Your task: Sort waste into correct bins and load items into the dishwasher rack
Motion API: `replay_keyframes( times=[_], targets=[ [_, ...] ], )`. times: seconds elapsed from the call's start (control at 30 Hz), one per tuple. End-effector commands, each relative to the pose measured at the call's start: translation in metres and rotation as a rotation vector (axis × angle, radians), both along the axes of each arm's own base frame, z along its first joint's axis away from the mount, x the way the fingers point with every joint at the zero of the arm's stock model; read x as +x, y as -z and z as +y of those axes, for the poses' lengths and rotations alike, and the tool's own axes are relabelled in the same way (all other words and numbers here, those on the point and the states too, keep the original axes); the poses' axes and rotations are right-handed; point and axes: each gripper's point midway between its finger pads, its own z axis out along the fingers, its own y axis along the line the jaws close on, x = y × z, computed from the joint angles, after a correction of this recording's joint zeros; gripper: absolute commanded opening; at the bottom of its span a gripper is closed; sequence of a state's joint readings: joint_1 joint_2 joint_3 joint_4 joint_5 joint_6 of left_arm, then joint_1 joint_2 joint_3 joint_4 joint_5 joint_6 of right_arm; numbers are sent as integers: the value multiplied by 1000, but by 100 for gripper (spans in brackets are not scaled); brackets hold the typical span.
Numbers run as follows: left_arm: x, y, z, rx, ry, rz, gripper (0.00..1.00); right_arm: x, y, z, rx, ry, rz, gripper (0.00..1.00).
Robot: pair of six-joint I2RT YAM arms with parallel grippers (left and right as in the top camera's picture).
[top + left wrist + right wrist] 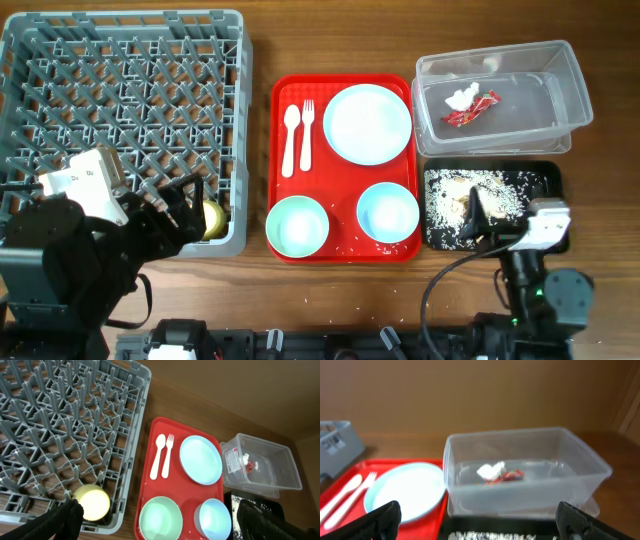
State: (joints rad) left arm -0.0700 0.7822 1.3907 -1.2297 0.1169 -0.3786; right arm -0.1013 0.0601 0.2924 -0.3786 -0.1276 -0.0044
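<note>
Plate [368, 123] on the red tray [343, 190], overhead, looks light, stiff and slick, so I'd pinch its rim; cup [212, 218] already sits in the rack [130, 20] corner. Left wrist: my left claw [160, 516] gapes empty above that corner. Right wrist: my right claw [478, 514] spread empty, facing the tub [520, 472].

The yellow cup [211, 220] sits in the grey rack's [120, 90] near right corner. The plate [368, 123], spoon [290, 140], fork [306, 135], mint bowl [297, 224] and blue bowl [388, 212] rest on the red tray [340, 180]. The clear tub [535, 105] holds the wrapper [472, 113] and tissue [460, 97]; the black tray [545, 175] holds rice crumbs [490, 195].
</note>
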Motion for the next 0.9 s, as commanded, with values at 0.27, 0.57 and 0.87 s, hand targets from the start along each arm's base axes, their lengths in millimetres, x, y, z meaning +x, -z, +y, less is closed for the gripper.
replay_keyframes(
  times=[0.27, 0.57, 0.87],
  targets=[
    [0, -5, 2, 18, 1, -19, 100, 22, 30, 2, -8, -28, -161, 100],
    [-8, -2, -17, -101, 56, 23, 100, 22, 30, 2, -8, -28, -160, 100],
    [96, 153, -93, 242, 259, 456, 96, 22, 31, 2, -7, -28, -155, 100]
  ],
)
